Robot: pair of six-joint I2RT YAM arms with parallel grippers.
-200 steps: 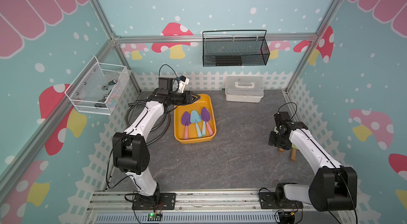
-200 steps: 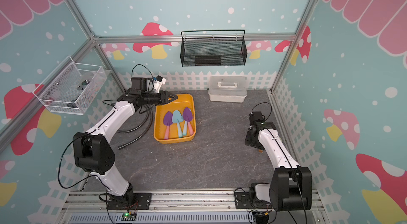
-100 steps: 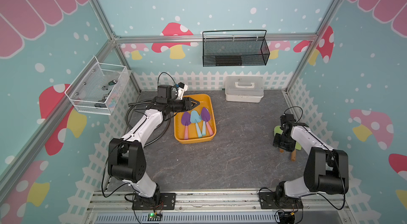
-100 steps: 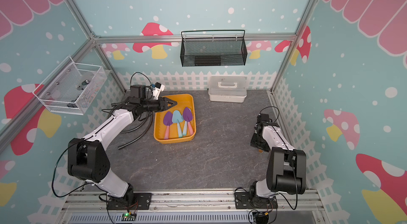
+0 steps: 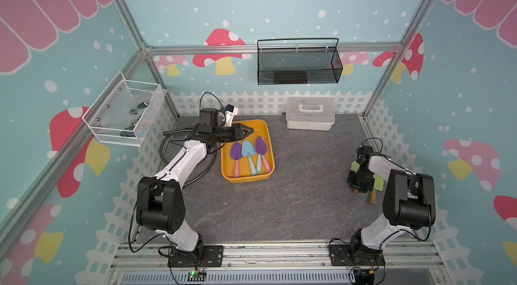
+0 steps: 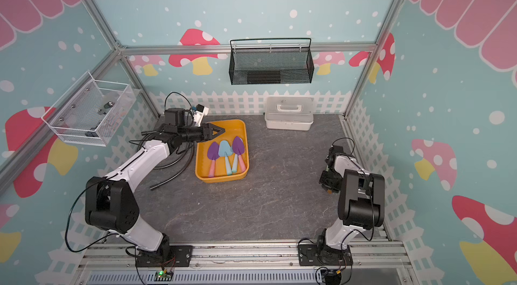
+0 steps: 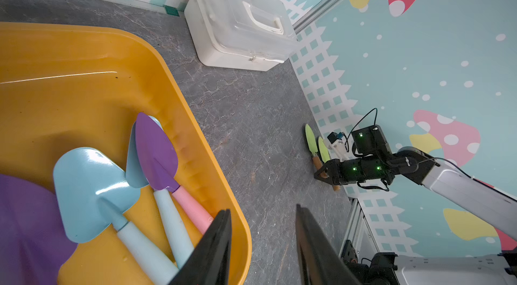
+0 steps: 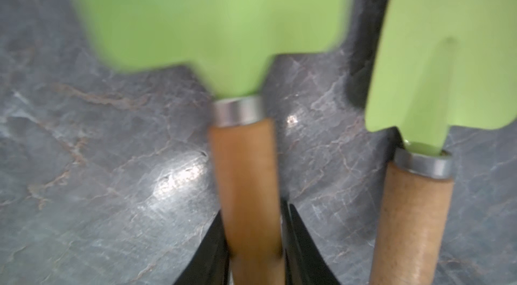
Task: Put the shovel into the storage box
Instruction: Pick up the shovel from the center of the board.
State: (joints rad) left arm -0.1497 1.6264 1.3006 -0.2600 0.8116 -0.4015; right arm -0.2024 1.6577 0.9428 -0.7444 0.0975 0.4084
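Down low in the right wrist view, the right gripper (image 8: 254,210) is clamped on the wooden handle of a green-bladed shovel (image 8: 243,157), squeezing it from both sides. The blade above it is blurred. A second green shovel (image 8: 419,199) lies just beside it on the grey floor (image 8: 112,157), untouched. In both top views the right arm (image 5: 391,174) sits at the right edge of the frame, elbow folded high, forearm angled steeply down to floor level. The left gripper (image 5: 249,130) is partly open and holds nothing. It hangs over the upper left corner of the storage box (image 5: 249,179), pointing toward frame right. The left arm (image 5: 184,157) stretches up from its base at lower left, wrist level. The storage box sits centre-left on the floor, well apart from the gripped shovel, and contains purple and light blue shovels (image 5: 247,152). A white lidded case (image 5: 309,113) stands to its upper right
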